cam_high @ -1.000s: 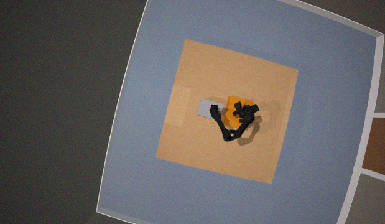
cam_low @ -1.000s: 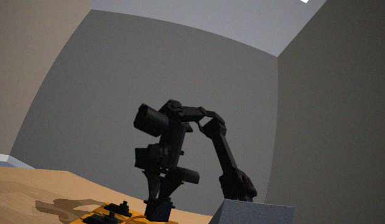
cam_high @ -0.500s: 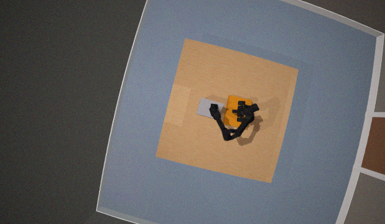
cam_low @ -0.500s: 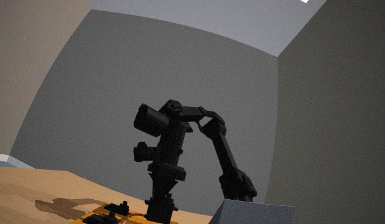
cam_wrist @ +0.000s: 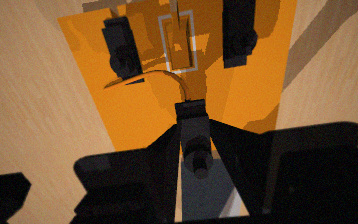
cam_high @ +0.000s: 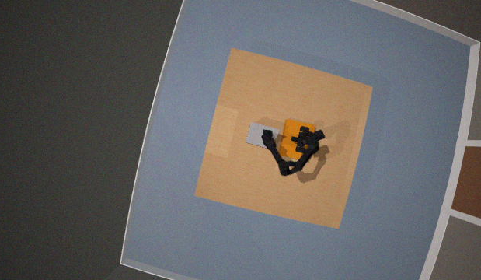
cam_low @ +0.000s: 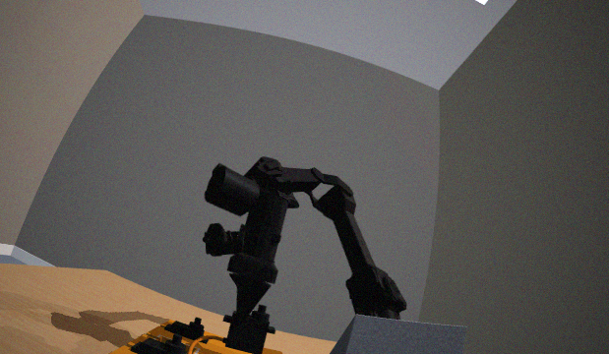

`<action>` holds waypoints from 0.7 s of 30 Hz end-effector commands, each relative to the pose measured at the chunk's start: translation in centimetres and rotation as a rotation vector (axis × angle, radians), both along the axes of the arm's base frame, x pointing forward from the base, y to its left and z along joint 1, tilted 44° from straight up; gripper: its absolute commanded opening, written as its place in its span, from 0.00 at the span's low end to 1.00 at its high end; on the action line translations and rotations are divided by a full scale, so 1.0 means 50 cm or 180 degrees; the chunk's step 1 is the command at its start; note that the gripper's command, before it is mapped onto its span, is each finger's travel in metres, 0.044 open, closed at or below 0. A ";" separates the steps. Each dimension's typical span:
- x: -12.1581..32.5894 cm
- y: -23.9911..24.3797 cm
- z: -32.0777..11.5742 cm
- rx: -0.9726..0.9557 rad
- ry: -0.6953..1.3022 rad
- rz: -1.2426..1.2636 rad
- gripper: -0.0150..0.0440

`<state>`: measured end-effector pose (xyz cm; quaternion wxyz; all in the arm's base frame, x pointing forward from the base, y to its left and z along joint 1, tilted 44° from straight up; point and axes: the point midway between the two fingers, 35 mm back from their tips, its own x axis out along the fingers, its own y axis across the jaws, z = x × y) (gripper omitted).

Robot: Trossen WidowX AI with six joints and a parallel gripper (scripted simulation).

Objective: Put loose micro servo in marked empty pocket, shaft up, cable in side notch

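- While the end effector (cam_high: 304, 140) (cam_low: 245, 313) (cam_wrist: 192, 125) stands partly open, clamped on the loose micro servo (cam_low: 249, 334) (cam_wrist: 195, 131), the servo sits short of the marked pocket (cam_wrist: 180, 47), shaft up.
- Carrying across looks like the step: square the body to that pale outline, centre it, then lower slowly!
- Watch the orange cable (cam_low: 206, 337) (cam_wrist: 165, 72), arching off to one side; it could snag or get trapped beneath an ear. I can't make out the notch clearly.
- Neighbouring servos (cam_wrist: 122, 47) (cam_wrist: 237, 30) flank the pocket, so keep the fingers clear; release only once both ears lie flat.
- Underneath, the orange deck (cam_high: 291, 126) (cam_wrist: 130, 120) rests on a wood-grain tabletop (cam_high: 244, 183) (cam_low: 38, 290) (cam_wrist: 20, 100), crossed by shadows.
- Blue-grey floor (cam_high: 166, 233) surrounds it; plain grey walls (cam_low: 235, 98) rise behind.
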<state>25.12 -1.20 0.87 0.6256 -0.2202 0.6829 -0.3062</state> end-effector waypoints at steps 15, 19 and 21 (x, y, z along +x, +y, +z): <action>0.141 -0.017 0.002 0.0001 -0.0042 0.0012 0.25; 0.170 -0.022 0.002 0.0000 -0.0045 0.0012 0.25; 0.183 -0.024 0.002 0.0000 -0.0046 0.0012 0.25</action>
